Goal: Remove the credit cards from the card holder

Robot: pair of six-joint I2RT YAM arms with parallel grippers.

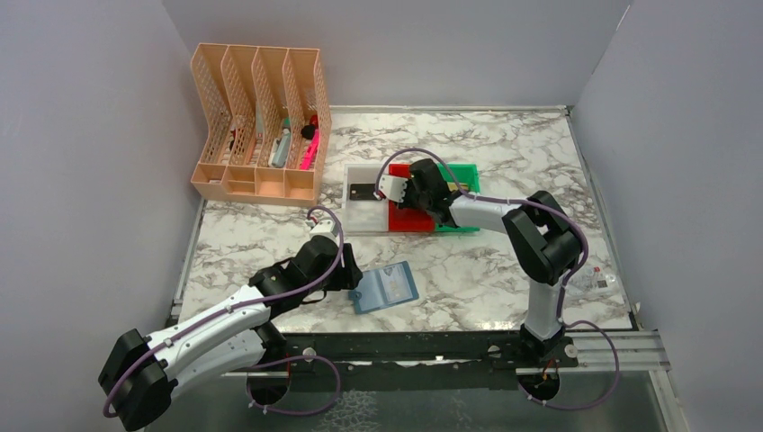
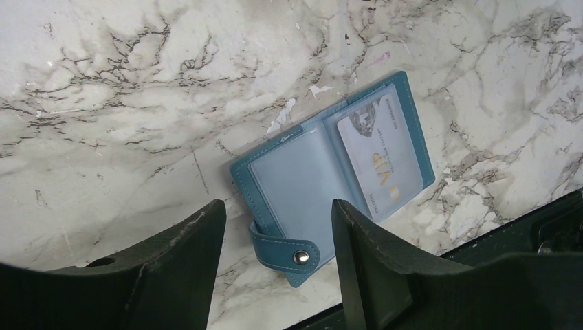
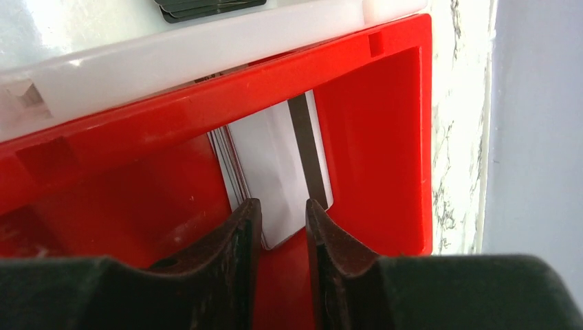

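The blue card holder (image 1: 385, 287) lies open on the marble table near the front edge. In the left wrist view the card holder (image 2: 309, 179) shows a silver-grey VIP credit card (image 2: 381, 161) in its right clear pocket, an empty-looking left pocket, and a snap strap (image 2: 292, 252). My left gripper (image 1: 346, 274) is open and empty, its jaws (image 2: 278, 220) straddling the strap end just above the table. My right gripper (image 1: 400, 189) is over the red bin (image 3: 385, 137), jaws a little apart (image 3: 283, 206), just short of a stack of silver-grey cards (image 3: 275, 165) in the bin.
A white bin (image 1: 364, 216) with black cards (image 1: 362, 191) sits left of the red bin (image 1: 409, 219), and a green bin (image 1: 466, 175) sits to its right. A peach mesh file rack (image 1: 261, 126) stands back left. A small clear packet (image 1: 596, 281) lies near the right edge.
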